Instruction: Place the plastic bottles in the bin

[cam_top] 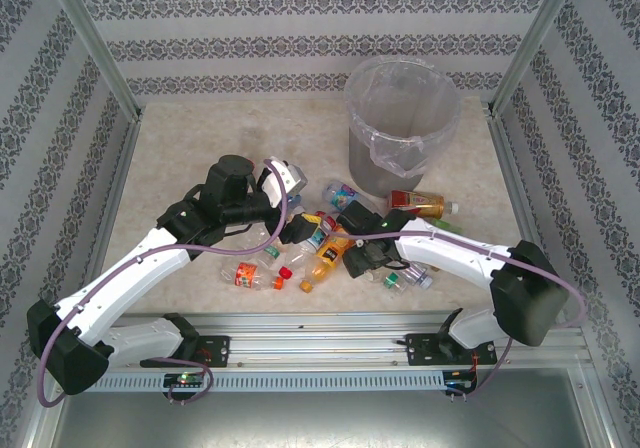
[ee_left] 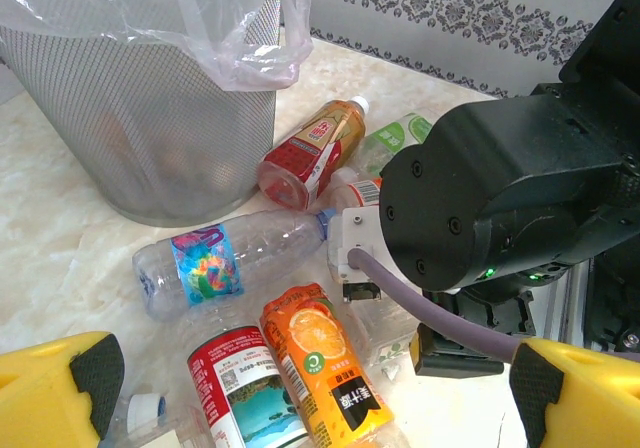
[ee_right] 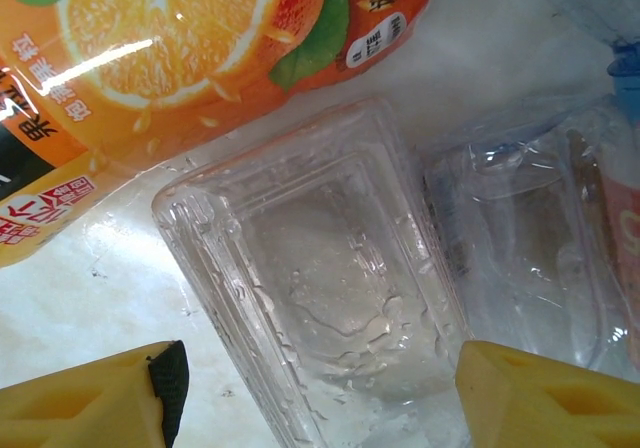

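Lying in a loose cluster on the bench (cam_top: 180, 148), the plastic bottles (cam_top: 318, 253) are found just in front of the bin (cam_top: 400, 118), which stands upright behind them; a red-labelled bottle (ee_left: 310, 153) rests beside its wall; the left claw (ee_left: 315, 383) is held wide apart above the pile; the right claw (ee_right: 315, 393) straddles a clear crushed bottle (ee_right: 320, 278); whether it is clamped cannot be told.

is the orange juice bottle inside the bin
No, the orange-label bottle lies on its side on the table, outside the bin.
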Controlling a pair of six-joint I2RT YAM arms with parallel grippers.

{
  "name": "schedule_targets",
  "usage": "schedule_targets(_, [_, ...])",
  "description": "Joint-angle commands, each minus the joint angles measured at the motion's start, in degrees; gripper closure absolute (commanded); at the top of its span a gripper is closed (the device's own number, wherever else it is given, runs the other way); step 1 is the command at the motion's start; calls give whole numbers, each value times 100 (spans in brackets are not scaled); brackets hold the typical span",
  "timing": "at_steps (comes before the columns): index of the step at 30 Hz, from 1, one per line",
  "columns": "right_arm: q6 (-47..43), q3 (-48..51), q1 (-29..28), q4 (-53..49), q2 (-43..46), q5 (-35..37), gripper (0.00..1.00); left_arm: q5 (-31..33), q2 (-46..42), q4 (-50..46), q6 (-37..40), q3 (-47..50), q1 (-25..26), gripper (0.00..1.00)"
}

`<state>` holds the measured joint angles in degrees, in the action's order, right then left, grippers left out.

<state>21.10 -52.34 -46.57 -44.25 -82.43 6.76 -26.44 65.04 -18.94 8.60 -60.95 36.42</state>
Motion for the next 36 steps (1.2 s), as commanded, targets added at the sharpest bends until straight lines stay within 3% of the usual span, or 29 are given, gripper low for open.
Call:
schedule_targets(1, [21,79,-82,-131,-197,119,28,37,18,66,28,-4,110,0])
schedule_targets(36, [-170,71,-397,-15,-520,58,22,132,101,-9,111,-14,203,0])
